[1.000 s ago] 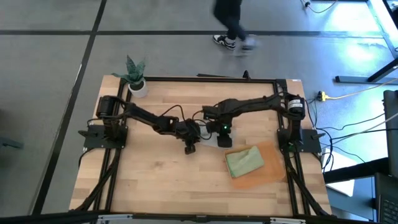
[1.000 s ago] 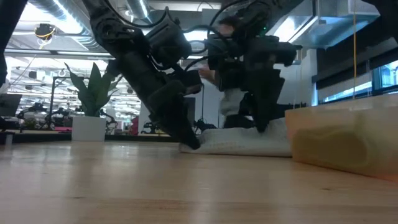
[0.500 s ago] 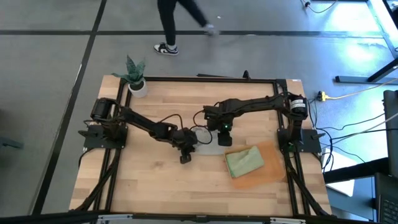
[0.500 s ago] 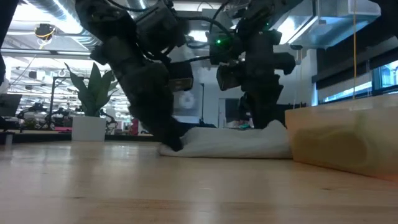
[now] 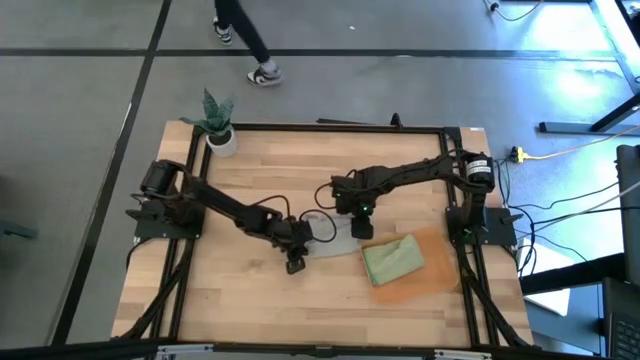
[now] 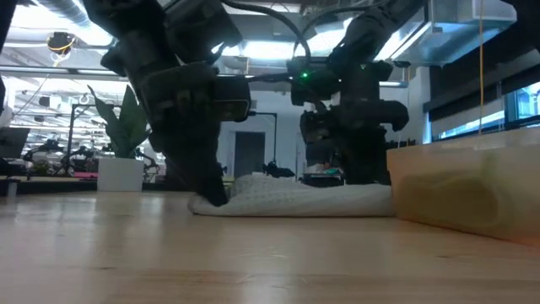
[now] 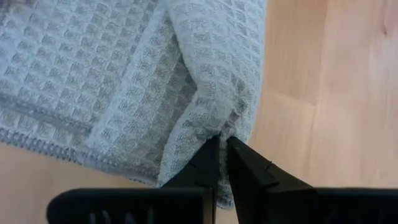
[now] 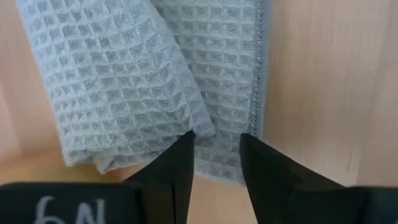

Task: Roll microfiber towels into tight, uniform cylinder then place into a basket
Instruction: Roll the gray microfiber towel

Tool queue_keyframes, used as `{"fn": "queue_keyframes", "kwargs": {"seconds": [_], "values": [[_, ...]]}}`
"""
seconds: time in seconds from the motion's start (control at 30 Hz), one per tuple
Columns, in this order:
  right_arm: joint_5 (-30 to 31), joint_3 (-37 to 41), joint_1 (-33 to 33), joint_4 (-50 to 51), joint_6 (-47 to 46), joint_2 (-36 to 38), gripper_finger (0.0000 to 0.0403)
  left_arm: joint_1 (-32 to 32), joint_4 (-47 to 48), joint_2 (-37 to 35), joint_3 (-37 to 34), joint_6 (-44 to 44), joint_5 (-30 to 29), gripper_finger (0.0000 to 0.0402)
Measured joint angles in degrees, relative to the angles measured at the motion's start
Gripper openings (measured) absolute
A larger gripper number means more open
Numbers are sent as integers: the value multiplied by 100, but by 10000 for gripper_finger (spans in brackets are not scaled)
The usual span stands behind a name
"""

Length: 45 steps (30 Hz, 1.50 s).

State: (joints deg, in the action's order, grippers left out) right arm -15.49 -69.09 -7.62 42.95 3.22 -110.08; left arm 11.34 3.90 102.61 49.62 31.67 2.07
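A pale grey waffle-weave towel (image 5: 332,238) lies on the wooden table between my two grippers, partly folded over itself. My left gripper (image 5: 295,264) is at its near left end, shut on it. My right gripper (image 5: 362,232) stands over its right end, fingers a little apart, with cloth between them. Beside that end, the sage green towel (image 5: 392,260) lies bundled in the orange-brown basket (image 5: 428,285). My left gripper pinches a folded corner of the grey towel (image 7: 214,127) between its two fingertips, slanting down from the table's left. Several layers show there. The towel lies on the table, drawn out toward this gripper. My right gripper comes down steeply from above onto the grey towel's right end (image 8: 214,134). One finger (image 8: 177,158) is beside a rolled-over fold and the other (image 8: 258,162) beside the stitched hem. The cloth between them rests on the table.
A small potted plant (image 5: 218,120) stands at the far left corner. The basket's pale wall (image 6: 464,194) rises just right of the towel in the low view. A person (image 5: 240,35) walks on the floor beyond the far edge. Bare wood lies toward the near edge.
My left gripper has gone toward the table's near left, rolled a little, and shut on the towel's corner. The towel's left end has been drawn out with it, so the cloth lies longer and flatter. My right gripper has sunk slightly.
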Motion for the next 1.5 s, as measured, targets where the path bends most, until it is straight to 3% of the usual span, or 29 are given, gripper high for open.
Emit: {"fn": "queue_keyframes", "kwargs": {"seconds": [0.37, 0.67, 1.0, 1.27, 1.5], "values": [[423, 110, -35, -1505, 194, 0, 131, 209, 164, -186, -14, 399, -62, 25], [683, -254, -75, -1033, 418, 555, 131, 272, 513, -313, -6, 379, -87, 25], [534, -267, 977, -613, 952, 1163, 131, 27, 685, -663, -10, 222, -256, 25], [599, -267, 1523, -621, 1071, 1100, 131, -22, 954, -1079, -3, -191, -267, 25], [595, -265, 1844, -942, 902, 749, 131, -20, 1163, -1026, 1, -393, -267, 25]]}}
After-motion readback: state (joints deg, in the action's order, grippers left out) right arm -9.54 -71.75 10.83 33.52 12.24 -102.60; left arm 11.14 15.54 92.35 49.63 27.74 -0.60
